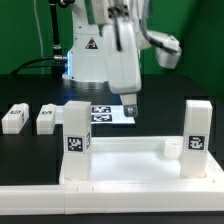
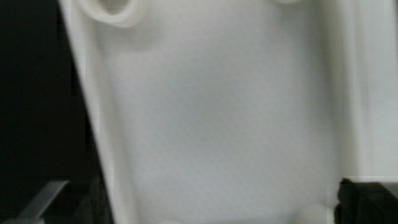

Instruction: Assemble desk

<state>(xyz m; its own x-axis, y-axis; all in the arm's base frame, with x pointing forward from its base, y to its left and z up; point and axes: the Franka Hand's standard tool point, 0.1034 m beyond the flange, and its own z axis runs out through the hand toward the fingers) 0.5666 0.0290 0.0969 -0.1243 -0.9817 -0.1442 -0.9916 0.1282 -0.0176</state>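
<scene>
The white desk top (image 1: 130,160) lies at the front with its rim up. Two tagged square legs stand upright on it, one at the exterior view's left (image 1: 78,130) and one at the exterior view's right (image 1: 197,126). Two more legs (image 1: 15,117) (image 1: 46,118) lie loose on the table at the left. My gripper (image 1: 130,103) points down above the desk top. In the wrist view a broad white surface of the desk top (image 2: 205,110) with a rounded socket (image 2: 116,12) fills the frame. The gripper (image 2: 210,208) is open, with dark fingers (image 2: 54,203) at both sides.
The marker board (image 1: 105,113) lies flat behind the desk top. The robot's white base (image 1: 95,55) stands at the back. A long white border bar (image 1: 110,195) runs along the front edge. The table is black.
</scene>
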